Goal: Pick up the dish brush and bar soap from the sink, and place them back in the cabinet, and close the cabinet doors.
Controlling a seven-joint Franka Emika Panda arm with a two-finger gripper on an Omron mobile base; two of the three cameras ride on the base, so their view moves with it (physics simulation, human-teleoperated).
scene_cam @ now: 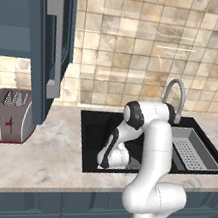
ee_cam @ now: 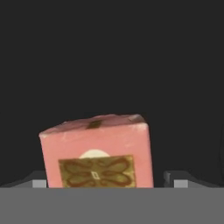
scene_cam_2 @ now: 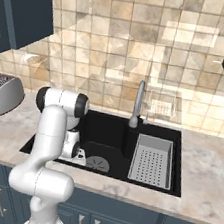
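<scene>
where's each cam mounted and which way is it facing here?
Left base view: behind-left of the arm, looking down at the sink, toaster and open cabinet door; white arm at lower right.
Right base view: behind-right, same sink and faucet; arm at lower left.
Hand view: on the hand, facing the bar soap between the open gripper fingertips.
Both base views share sink, faucet, toaster.

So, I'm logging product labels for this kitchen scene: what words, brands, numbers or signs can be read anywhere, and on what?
None can be read as text.
bar soap: a gold panel with a brown looping ornament and a tiny pale mark at its middle, too small to read; no letters.
toaster: a small red mark on its side, too blurred to read.
Wall tiles, sink, cabinet door: no writing.
</scene>
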